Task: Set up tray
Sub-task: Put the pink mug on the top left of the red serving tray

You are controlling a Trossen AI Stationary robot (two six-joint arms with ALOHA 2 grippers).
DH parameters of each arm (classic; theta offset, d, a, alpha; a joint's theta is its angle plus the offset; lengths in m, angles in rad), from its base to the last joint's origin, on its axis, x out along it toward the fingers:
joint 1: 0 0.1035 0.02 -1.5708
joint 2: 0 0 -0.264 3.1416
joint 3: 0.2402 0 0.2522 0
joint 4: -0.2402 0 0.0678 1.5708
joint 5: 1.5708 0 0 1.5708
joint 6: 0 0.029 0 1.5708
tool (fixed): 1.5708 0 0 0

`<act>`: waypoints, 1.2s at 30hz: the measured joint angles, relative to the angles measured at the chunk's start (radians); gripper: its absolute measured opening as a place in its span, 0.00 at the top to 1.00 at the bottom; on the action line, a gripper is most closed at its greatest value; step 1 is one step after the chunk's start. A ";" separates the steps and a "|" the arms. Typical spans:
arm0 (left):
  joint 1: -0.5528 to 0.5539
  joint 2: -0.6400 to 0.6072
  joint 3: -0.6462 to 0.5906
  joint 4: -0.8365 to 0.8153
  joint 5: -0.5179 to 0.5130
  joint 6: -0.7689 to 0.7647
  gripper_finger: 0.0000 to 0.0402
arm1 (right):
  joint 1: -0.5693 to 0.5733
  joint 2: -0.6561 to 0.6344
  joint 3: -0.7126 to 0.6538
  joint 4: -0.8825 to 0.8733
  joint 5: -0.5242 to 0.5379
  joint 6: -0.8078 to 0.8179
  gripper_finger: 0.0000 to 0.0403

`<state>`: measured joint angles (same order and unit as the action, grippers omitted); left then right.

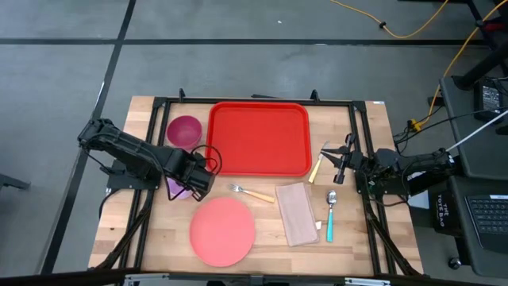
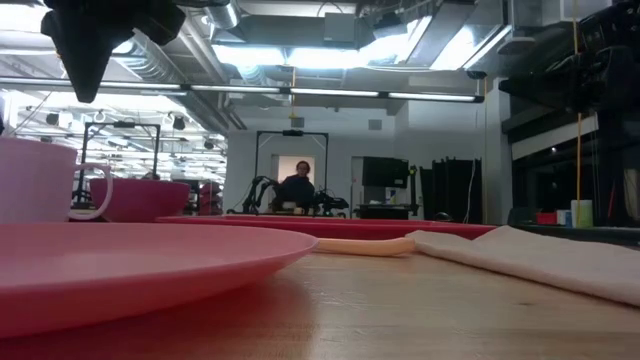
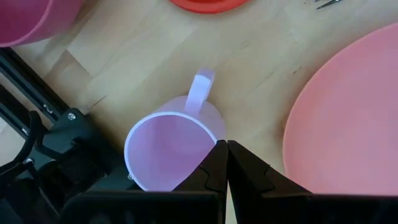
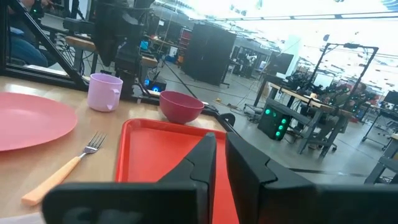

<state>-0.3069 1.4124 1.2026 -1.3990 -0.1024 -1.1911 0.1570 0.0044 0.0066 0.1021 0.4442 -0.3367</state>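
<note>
Overhead strip lights (image 2: 300, 55) flood the room evenly, so from above the wooden surface (image 1: 361, 238) looks bright and the shadows under the arms are soft and short. At table height those ceiling fixtures blow out into white glare, the near plate (image 2: 130, 265) and napkin (image 2: 545, 255) swim out of focus, and the person far behind is a dim blur. The red tray (image 4: 155, 155) carries a faint sheen.

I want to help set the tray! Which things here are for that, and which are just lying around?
For the job: tray, plate, bowl, mug, fork, napkin, spoon, knife.

Just lying around: yellow cable, laptop.
</note>
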 joint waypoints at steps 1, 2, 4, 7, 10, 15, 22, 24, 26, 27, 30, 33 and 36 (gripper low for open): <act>0.000 0.000 0.000 0.000 -0.002 0.000 1.00 | 0.000 0.000 0.000 0.000 0.000 0.000 0.90; 0.000 0.000 0.000 0.000 -0.009 -0.001 1.00 | 0.000 0.000 0.000 0.000 0.000 0.000 0.90; 0.000 0.000 0.000 0.000 -0.027 -0.018 1.00 | 0.000 0.000 0.000 -0.001 -0.001 0.000 0.90; 0.000 0.000 0.000 0.000 -0.037 -0.042 0.98 | 0.000 0.000 0.000 -0.001 -0.001 -0.006 0.90; 0.000 0.000 0.000 0.000 -0.049 -0.047 0.94 | 0.000 0.000 0.000 -0.001 -0.001 -0.010 0.90; 0.009 0.000 0.000 0.000 -0.059 -0.079 0.83 | 0.000 0.000 0.000 -0.002 -0.002 -0.015 0.90; 0.007 0.000 0.000 -0.044 -0.061 -0.074 0.69 | 0.000 0.000 0.000 -0.003 -0.002 -0.050 0.90; 0.008 0.000 0.000 -0.070 -0.061 -0.079 0.66 | 0.000 0.000 0.000 -0.003 -0.002 -0.050 0.90; 0.008 0.000 0.000 -0.097 -0.061 -0.079 0.64 | 0.000 0.000 0.000 -0.007 -0.002 -0.049 0.90; 0.008 0.000 -0.001 -0.109 -0.061 -0.079 0.64 | 0.000 0.000 0.000 -0.011 -0.002 -0.043 0.90; 0.008 0.000 -0.001 -0.121 -0.061 -0.078 0.63 | 0.000 0.000 0.000 -0.019 -0.006 -0.034 0.90; 0.008 0.000 -0.001 -0.121 -0.061 -0.049 0.62 | 0.000 0.000 0.000 -0.019 -0.037 -0.033 0.90; 0.008 0.000 -0.020 -0.113 -0.061 -0.055 0.62 | 0.000 0.000 0.000 -0.020 -0.070 -0.032 0.90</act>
<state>-0.2993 1.4126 1.1826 -1.5119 -0.1631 -1.2464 0.1574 0.0040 0.0067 0.0823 0.3738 -0.3687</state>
